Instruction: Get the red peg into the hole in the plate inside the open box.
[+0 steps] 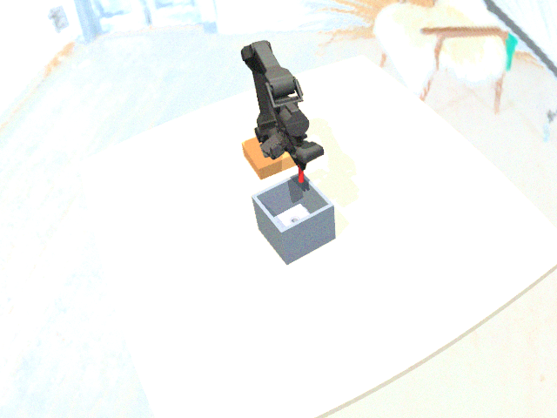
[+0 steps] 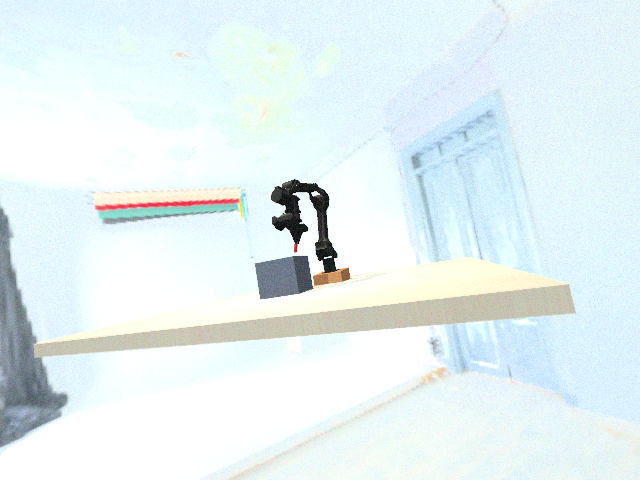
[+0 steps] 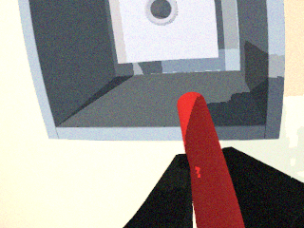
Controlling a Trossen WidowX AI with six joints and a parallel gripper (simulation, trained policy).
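A: Quick, going left to right. What's the base (image 1: 270,171) (image 2: 330,279) doing?
B: Sitting behind the box (image 1: 310,232) (image 2: 279,279) (image 3: 114,133), holding the arm up.
A: Box?
B: Standing open side up, leaving a way down to the plate (image 1: 285,217) (image 3: 142,43). Hole (image 1: 294,219) (image 3: 161,8) is facing up, ready for the drop.
A: Peg (image 1: 300,175) (image 2: 295,248) (image 3: 204,163)?
B: Hanging above the rim on the base side, not lining up with the hole. Free end is pointing down, leaning a bit, so it's probably needing straightening.
A: Claw (image 1: 302,166) (image 2: 296,241) (image 3: 204,161)?
B: Pinching the peg high, keeping the lower end bare for entering. Probably needing to shift over the hole before lowering.
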